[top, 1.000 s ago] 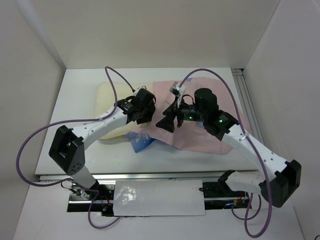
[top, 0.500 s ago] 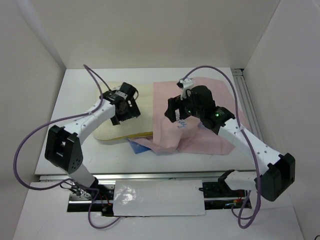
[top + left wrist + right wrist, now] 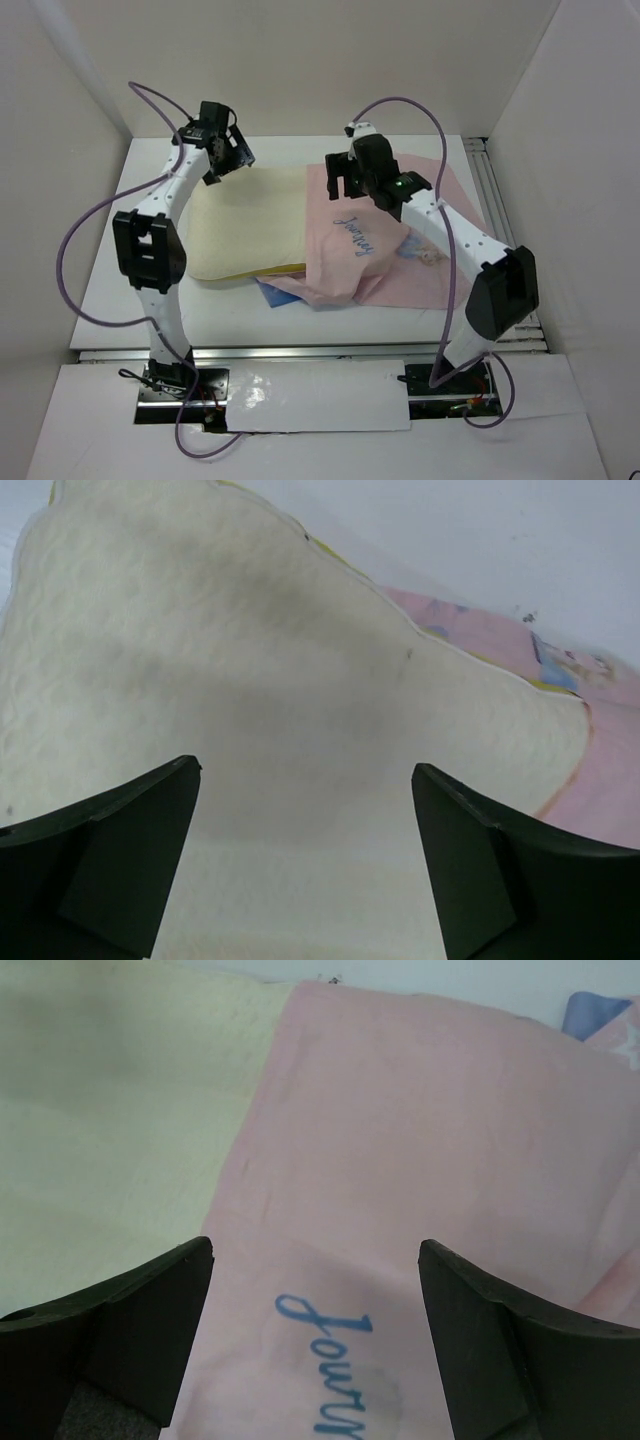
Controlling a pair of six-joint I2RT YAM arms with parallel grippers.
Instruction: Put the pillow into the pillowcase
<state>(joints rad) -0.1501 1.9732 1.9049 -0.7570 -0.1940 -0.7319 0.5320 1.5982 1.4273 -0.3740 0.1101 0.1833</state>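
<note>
**While both hands hang empty, a soft pillow lies partly under its case**

Although the pillow (image 3: 250,225) lies flat on the desk (image 3: 130,300), only its right end goes under the pink reverse of the pillowcase (image 3: 385,235). Whether that end sits inside the mouth or merely beneath a loose layer cannot be told. Most of the cushion is bare, so the job looks well short of done.

The left hand (image 3: 228,155) hovers above the pillow's far left corner, jaws spread wide with nothing between them; its wrist view shows only cream cover below. The right hand (image 3: 345,178) hangs over the far edge of the pillowcase, near the line where pink meets cream. It too is wide open and holds nothing.

The pillow looks light, thick and squashy. Pinched at one corner it would likely sag and fold, so a deep bite on the bare left edge, pushing it flat along the desk, seems the surer hold. Its textured cover may drag against cloth. The pillowcase is thin and limp, and it rumples at the near edge. A grip there risks catching both layers at once, so the hold should take only the upper layer, at the hem beside the pillow.
</note>
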